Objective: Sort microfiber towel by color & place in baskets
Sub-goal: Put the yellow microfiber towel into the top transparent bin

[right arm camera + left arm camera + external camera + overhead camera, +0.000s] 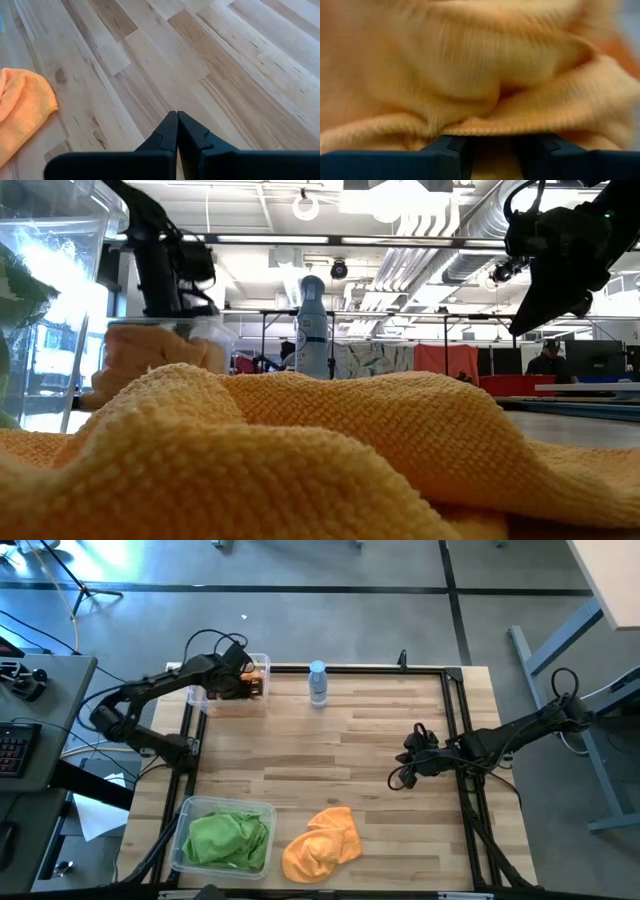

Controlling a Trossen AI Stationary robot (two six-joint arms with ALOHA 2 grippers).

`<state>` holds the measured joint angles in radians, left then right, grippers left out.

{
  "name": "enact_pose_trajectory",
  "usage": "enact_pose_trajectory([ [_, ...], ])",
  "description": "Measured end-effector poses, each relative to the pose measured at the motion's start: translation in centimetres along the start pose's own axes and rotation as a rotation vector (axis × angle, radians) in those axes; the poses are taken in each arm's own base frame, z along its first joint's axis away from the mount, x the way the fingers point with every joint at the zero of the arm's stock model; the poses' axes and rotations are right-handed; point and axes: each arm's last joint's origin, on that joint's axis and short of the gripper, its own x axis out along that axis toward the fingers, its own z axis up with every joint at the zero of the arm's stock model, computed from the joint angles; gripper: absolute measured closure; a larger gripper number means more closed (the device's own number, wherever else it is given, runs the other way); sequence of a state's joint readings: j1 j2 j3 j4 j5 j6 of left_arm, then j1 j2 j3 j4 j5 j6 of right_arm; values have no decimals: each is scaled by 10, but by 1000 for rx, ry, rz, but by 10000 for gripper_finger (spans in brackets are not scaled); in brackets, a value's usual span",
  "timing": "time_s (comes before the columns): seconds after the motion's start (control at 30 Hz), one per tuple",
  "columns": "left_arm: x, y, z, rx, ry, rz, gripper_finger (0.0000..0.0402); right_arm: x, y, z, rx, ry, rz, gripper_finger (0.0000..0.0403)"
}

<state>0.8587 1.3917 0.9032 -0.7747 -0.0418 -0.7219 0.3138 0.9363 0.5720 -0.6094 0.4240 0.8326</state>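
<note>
My left gripper [243, 683] reaches down into the far-left clear basket [212, 700], shut on an orange towel [485, 65] that fills the left wrist view. In the low view it stands over that basket [215, 340] and the orange cloth [150, 355] inside. A second orange towel [322, 843] lies crumpled on the table near its near edge and spreads across the low view's foreground [320, 450]. Green towels [228, 838] lie in the near-left basket [180, 858]. My right gripper [400, 776] hovers shut over bare wood at the table's right [177, 120]. My left gripper holds the orange towel by a bunched fold [492, 131] that sits between its two fingers [447, 150], coming from above, pointing down into the basket. The cloth is gathered in several layers at the fingertips. Its lower part rests in the basket.
A small clear water bottle [318, 683] with a blue cap stands at the table's far edge, right of the far basket; it also shows in the low view [311, 325]. Bare wood [340, 755] spans the table's middle. A dark frame [462, 720] edges the table's right side.
</note>
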Motion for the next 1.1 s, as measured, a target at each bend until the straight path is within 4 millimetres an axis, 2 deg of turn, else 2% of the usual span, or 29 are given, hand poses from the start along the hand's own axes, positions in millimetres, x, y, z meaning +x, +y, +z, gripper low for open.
enact_pose_trajectory([
  [0.4, -76, -4, -13, 18, -295, -119, 294, 0, 0, 0, -7, -7, -7, 403],
  [0.73, -108, -3, -20, 37, -409, -179, 294, 0, 0, 0, -7, -7, -6, 403],
  [0.93, -132, -23, -30, 179, -489, -260, 294, 0, 0, 0, -7, -7, -6, 403],
  [1.1, -148, -45, -55, 295, -534, -311, 295, 0, 0, 0, -6, -6, -6, 403],
])
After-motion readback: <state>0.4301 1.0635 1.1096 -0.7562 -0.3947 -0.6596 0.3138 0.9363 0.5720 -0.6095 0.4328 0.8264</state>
